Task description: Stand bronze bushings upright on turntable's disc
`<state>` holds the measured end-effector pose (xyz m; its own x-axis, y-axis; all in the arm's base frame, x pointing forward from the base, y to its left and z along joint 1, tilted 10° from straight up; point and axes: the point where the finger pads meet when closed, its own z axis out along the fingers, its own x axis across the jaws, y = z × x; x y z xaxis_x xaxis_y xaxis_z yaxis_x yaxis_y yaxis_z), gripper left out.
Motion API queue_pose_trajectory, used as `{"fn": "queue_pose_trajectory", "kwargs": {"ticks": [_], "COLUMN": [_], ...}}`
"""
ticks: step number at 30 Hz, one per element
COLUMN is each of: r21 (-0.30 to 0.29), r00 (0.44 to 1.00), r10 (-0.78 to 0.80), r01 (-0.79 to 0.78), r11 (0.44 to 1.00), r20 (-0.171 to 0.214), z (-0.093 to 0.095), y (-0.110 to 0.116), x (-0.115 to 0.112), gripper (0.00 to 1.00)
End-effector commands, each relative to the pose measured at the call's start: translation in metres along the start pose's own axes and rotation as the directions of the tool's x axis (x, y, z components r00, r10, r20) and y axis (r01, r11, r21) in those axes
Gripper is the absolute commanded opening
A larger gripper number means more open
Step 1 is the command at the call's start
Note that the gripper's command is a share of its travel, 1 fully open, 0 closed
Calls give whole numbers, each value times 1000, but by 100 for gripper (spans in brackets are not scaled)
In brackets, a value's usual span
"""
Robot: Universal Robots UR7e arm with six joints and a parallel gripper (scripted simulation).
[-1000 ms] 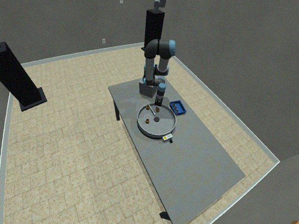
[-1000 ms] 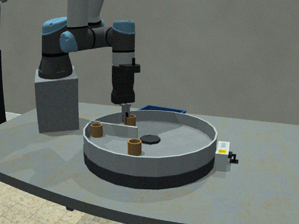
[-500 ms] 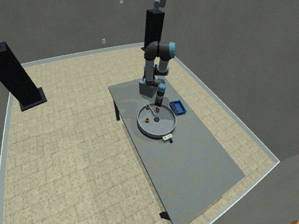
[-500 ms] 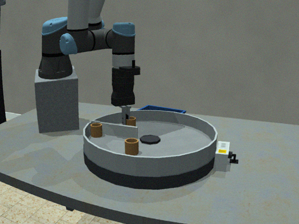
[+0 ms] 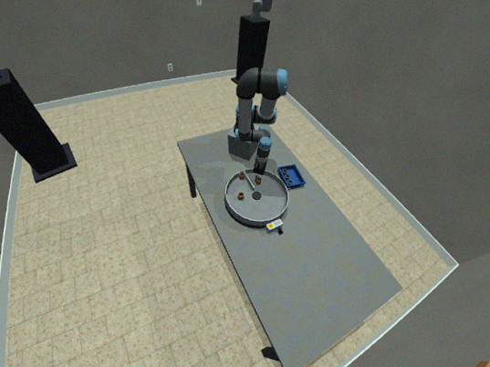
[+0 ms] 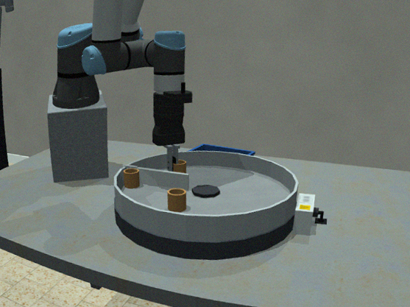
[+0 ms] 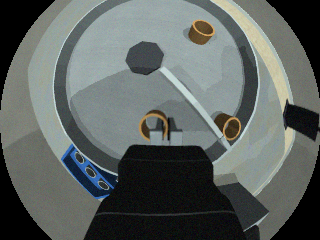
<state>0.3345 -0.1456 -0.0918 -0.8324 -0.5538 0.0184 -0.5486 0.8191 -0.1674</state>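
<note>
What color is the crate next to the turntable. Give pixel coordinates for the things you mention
Blue (image 5: 299,185) (image 6: 228,148) (image 7: 82,176), seen best in the top view.

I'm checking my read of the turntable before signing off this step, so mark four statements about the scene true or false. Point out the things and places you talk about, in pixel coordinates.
1. Three bronze bushings (image 5: 240,196) (image 6: 177,200) (image 7: 201,34) are within the rim of the turntable (image 5: 254,218) (image 6: 200,228) (image 7: 61,85). True.
2. The blue crate (image 5: 295,186) (image 6: 228,149) (image 7: 81,181) holds no bushings. False: three stand in it.
3. A bushing sits on the dark hub (image 5: 256,195) (image 6: 205,190) (image 7: 144,58). False: nothing stands on it.
4. The gripper (image 5: 258,176) (image 6: 172,169) (image 7: 165,124) has its fingers at one of the bronze bushings. True.
</note>
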Motion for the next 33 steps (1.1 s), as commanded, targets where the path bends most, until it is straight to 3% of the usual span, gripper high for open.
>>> {"fn": "queue_pose_trajectory", "kwargs": {"ticks": [1, 33], "r21": [1, 1], "r00": [1000, 1000], "r10": [0, 0], "r01": [0, 0], "r11": [1000, 1000], "r20": [0, 0], "z": [0, 4], "y": [0, 0], "x": [0, 0], "gripper": [0, 0]}}
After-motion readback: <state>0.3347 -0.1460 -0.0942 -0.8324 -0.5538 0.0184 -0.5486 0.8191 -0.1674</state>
